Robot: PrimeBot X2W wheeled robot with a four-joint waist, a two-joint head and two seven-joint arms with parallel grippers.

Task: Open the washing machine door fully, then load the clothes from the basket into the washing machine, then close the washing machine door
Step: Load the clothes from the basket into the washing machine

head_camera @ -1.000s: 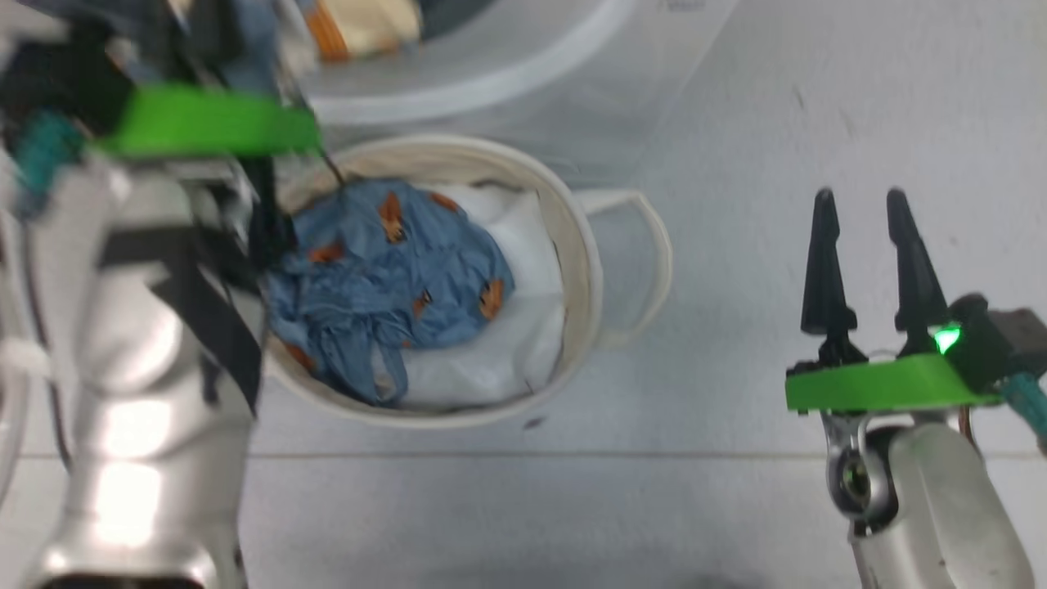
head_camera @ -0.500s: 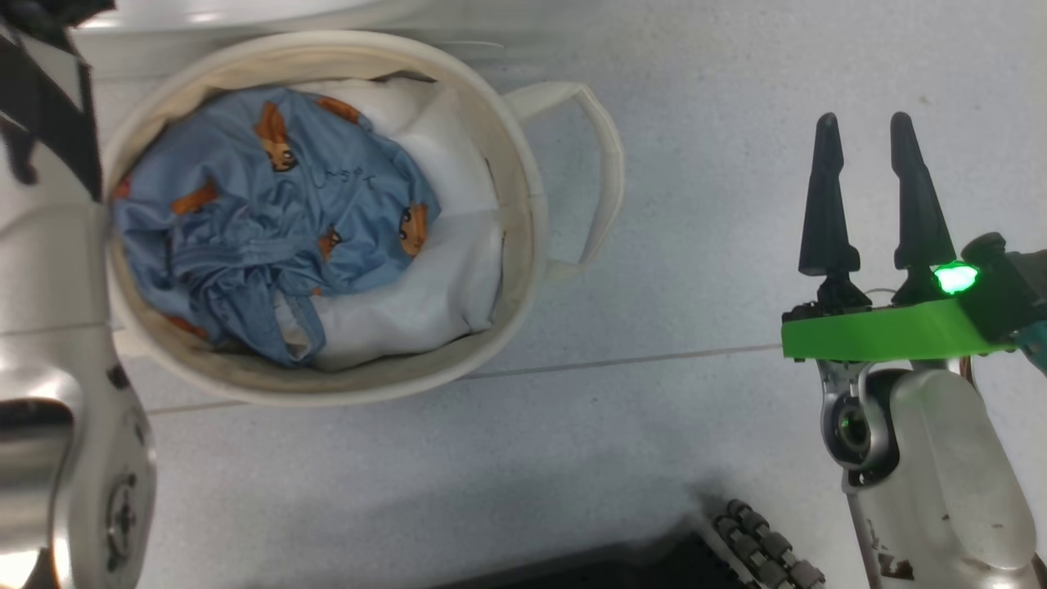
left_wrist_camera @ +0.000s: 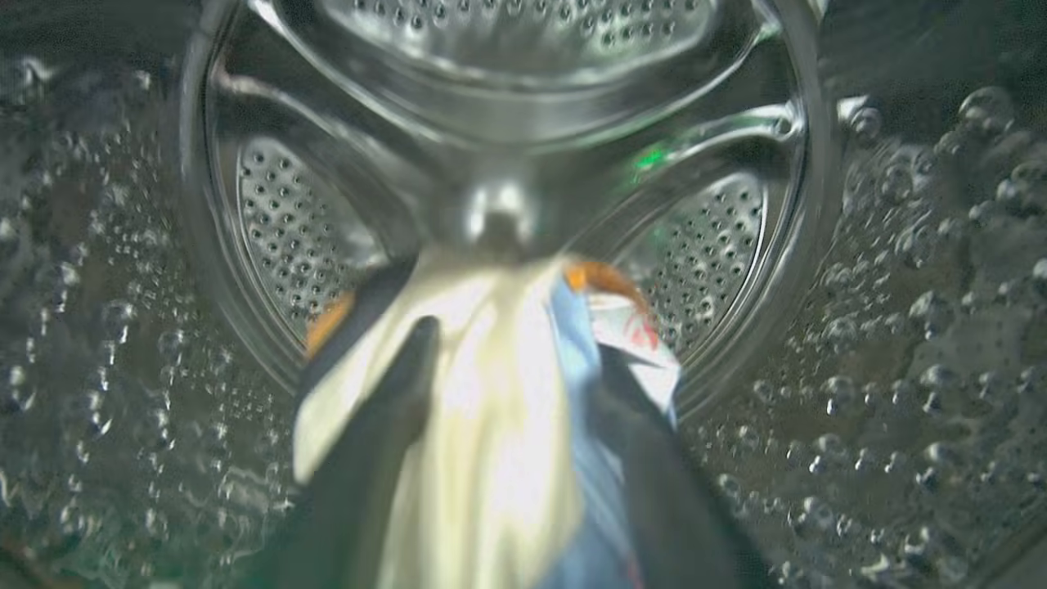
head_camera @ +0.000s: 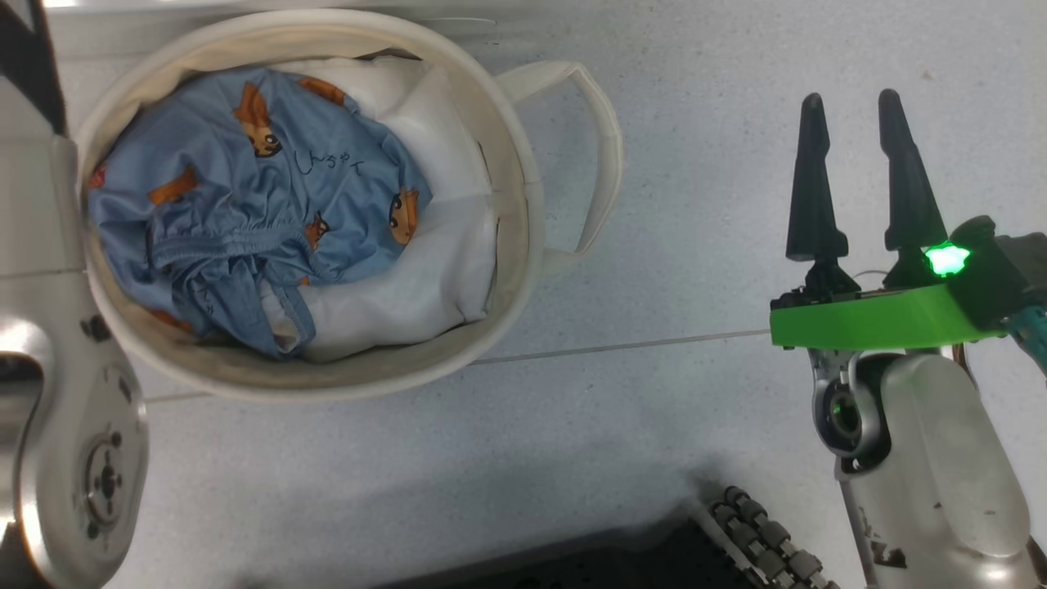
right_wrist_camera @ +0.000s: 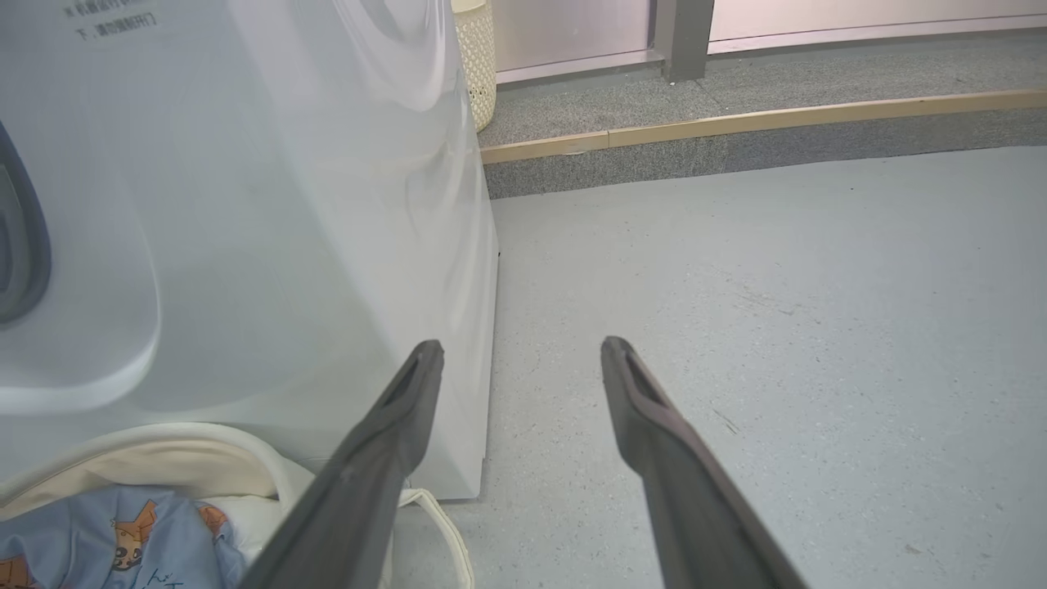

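Observation:
My left gripper point(left_wrist_camera: 515, 368) reaches deep into the washing machine's steel drum point(left_wrist_camera: 507, 98). Its fingers stand apart, and a bundle of cream and blue clothes point(left_wrist_camera: 491, 442) still lies between them. On the floor stands the cream basket point(head_camera: 523, 213), holding more blue clothes point(head_camera: 245, 196) with orange motifs on a white liner. Only my left forearm point(head_camera: 49, 327) is beside it. My right gripper point(head_camera: 847, 106) hovers open and empty right of the basket; the right wrist view has its fingers point(right_wrist_camera: 523, 348) beside the washing machine point(right_wrist_camera: 245, 204). The washing machine door is out of view.
My black wheeled base point(head_camera: 654, 556) lies at the bottom of the head view. Past the machine's right corner are a woven cream bin point(right_wrist_camera: 474, 57) and a raised kerb point(right_wrist_camera: 736, 139). Grey floor stretches to the right of the machine.
The head camera has shifted, so the basket sits higher and further left. My left gripper, which held clothes above the basket, has left the head view. The right gripper stays open.

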